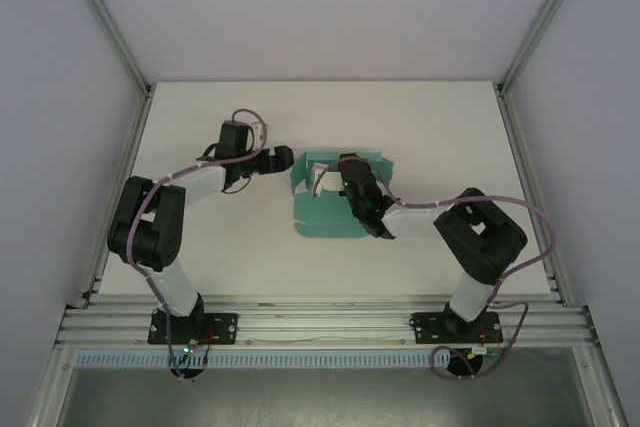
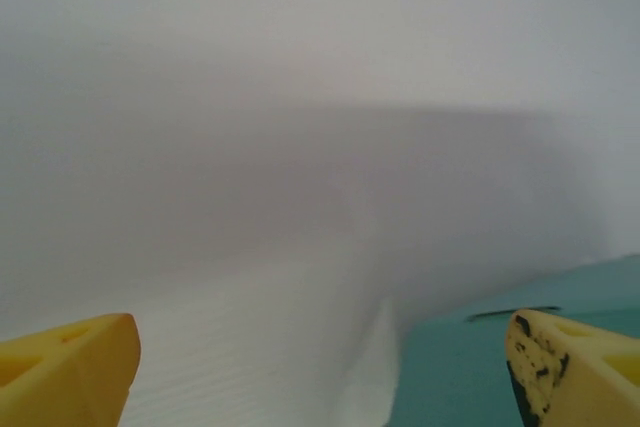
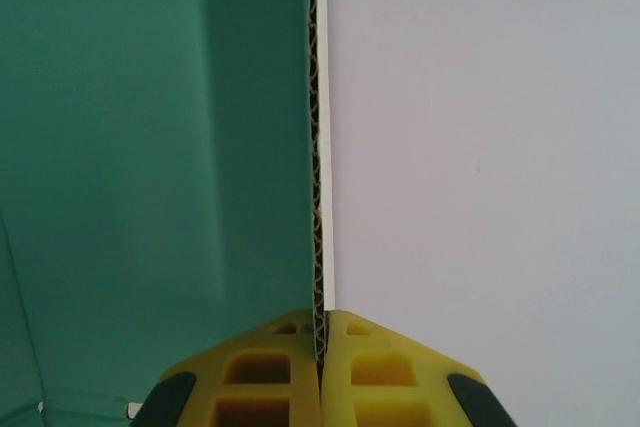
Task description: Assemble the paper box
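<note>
Lying on the white table (image 1: 200, 117), the paper box (image 1: 322, 219) is clamped by right gripper (image 3: 322, 332); left gripper (image 2: 318, 347) gapes, seemingly empty.

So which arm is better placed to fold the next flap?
Probably left: the left gripper hangs open beside the paper box; the right gripper is clamped on its panel edge.

The thin teal-green corrugated card of the paper box (image 3: 150, 147) is seen edge-on, its fluted cut edge and white outer liner running straight up the middle of the frame from the right gripper (image 3: 322, 367). That edge is pinched between the two yellow, hollow-celled, foam-like fingers (image 3: 260, 377), which are pressed together on either side of it at the bottom centre. The teal face is spread to the left of the edge and a plain pale grey-white surface (image 3: 480, 147) to the right.
</note>
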